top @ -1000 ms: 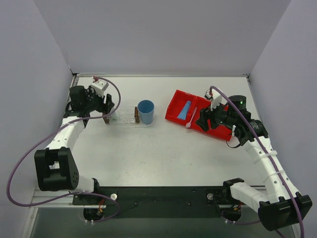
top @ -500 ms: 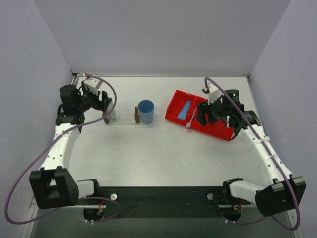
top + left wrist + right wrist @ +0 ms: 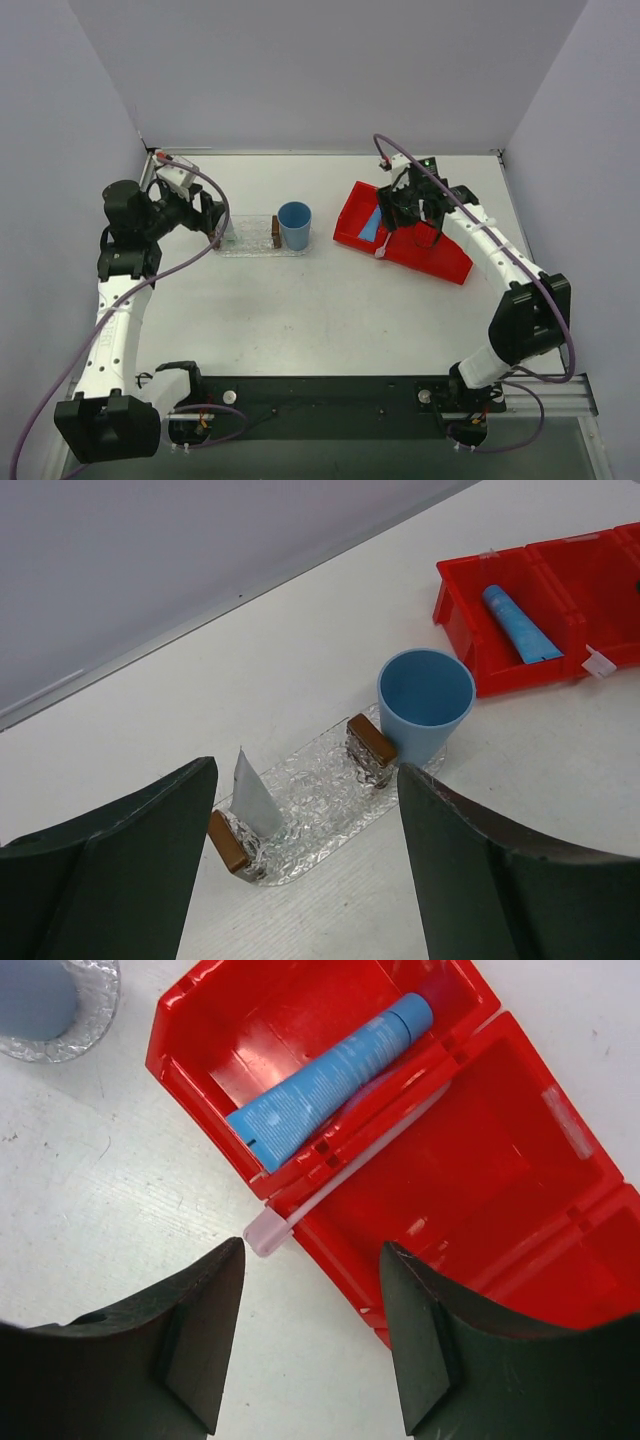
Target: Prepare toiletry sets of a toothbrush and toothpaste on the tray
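Note:
The slim white toothbrush (image 3: 382, 251) lies on the red bin's left divider, its pinkish head (image 3: 266, 1232) sticking out over the table. The blue toothpaste (image 3: 330, 1078) lies in the bin's left compartment. The white-grey toothpaste (image 3: 253, 795) stands on the left end of the clear bumpy tray (image 3: 325, 798) against a brown block. My right gripper (image 3: 312, 1250) is open above the bin's near edge, beside the toothbrush head. My left gripper (image 3: 305, 775) is open and empty, just left of the tray (image 3: 255, 243).
A round blue cup (image 3: 294, 225) stands on the tray's right end. The red three-compartment bin (image 3: 440, 258) sits at an angle to the right of the tray; its right compartment (image 3: 470, 1170) holds nothing. Grey walls close the table at the back and sides.
My right arm has swung left and farther back, bringing the gripper over the bin by the toothbrush. My left arm has moved up, near the tray's left end.

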Available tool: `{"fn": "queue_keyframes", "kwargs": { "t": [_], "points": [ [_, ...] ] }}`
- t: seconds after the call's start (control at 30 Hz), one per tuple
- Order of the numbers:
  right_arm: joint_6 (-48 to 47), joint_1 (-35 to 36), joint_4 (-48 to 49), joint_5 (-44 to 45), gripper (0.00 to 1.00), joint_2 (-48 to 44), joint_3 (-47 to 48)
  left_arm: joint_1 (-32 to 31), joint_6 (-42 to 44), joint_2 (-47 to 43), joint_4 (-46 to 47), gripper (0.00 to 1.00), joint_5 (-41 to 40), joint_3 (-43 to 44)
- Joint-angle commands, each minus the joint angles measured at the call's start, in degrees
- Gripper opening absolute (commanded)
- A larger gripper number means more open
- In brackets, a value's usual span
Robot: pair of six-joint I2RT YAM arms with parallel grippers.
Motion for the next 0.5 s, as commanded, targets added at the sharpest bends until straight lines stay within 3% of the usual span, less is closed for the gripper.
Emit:
{"fn": "queue_keyframes", "kwargs": {
  "t": [0.0,0.47],
  "points": [
    [0.0,4.3,0.0,6.4,0.51,4.4,6.2,0.2,-1.7,-3.6,-1.1,0.83,2.4,0.7],
    [4.9,8.8,-4.0,18.7,0.49,23.6,21.9,0.1,0.0,-5.1,-2.7,0.83,0.8,-1.8]
  ]
}}
